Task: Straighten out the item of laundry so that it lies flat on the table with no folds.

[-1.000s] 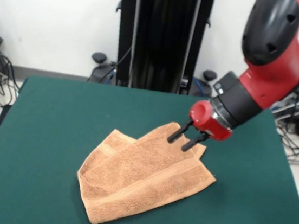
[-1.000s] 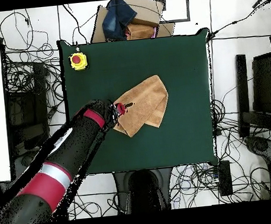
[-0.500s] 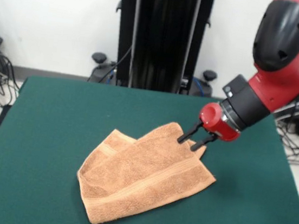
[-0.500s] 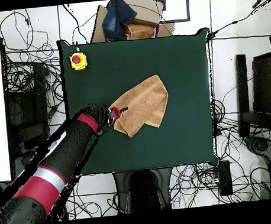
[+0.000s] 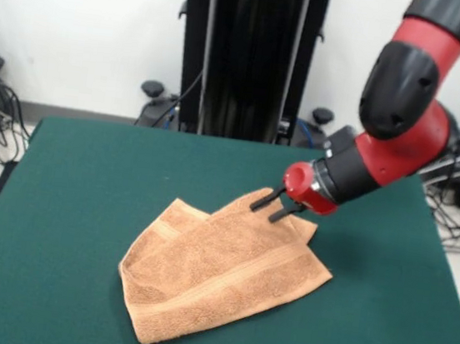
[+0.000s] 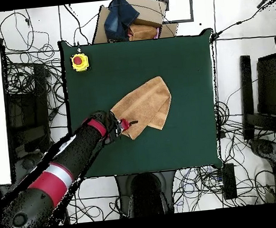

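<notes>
The red and black arm point(image 5: 401, 109) comes down from the upper right of the front view, bends at a bulky elbow, and points its wrist down and to the left, toward the towel point(image 5: 219, 263). The hand point(image 5: 272, 206) sits at the towel's far corner, with its two black fingers point(image 5: 264, 199) wide apart and nothing held between them. Their tips are at the cloth's edge; contact cannot be confirmed. The peach-orange towel lies near the middle of the green counter point(image 5: 75, 203), folded over itself, with one layer overlapping another and a woven band running across the top layer. In the overhead view the arm point(image 6: 61, 168) crosses the counter point(image 6: 183, 60) diagonally and the hand point(image 6: 129, 124) meets the towel point(image 6: 147, 104) at its nearest corner. A yellow box with a red button point(image 6: 79, 61) stands near one counter corner.
</notes>
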Available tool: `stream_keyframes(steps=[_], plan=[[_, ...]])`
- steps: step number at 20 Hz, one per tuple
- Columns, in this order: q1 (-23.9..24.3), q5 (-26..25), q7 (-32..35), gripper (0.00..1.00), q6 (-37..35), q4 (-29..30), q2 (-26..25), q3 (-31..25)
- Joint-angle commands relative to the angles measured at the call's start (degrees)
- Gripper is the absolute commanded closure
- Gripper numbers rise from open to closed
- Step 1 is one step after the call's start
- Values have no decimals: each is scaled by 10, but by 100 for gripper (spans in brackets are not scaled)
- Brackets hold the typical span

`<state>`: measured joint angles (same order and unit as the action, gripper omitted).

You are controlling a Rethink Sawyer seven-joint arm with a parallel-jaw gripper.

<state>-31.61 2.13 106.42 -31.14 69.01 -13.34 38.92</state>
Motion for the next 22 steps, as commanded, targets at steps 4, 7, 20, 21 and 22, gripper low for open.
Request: stream_keyframes(steps=[4,7,20,21,22], plan=[[-3,48,163,0,-26,-13,-31,-39],[-9,47,155,0,-28,11,-7,-46],[-27,40,143,0,-21,63,42,-59],[-28,40,145,0,-20,61,40,-58],[-27,41,147,0,-20,55,33,-56]])
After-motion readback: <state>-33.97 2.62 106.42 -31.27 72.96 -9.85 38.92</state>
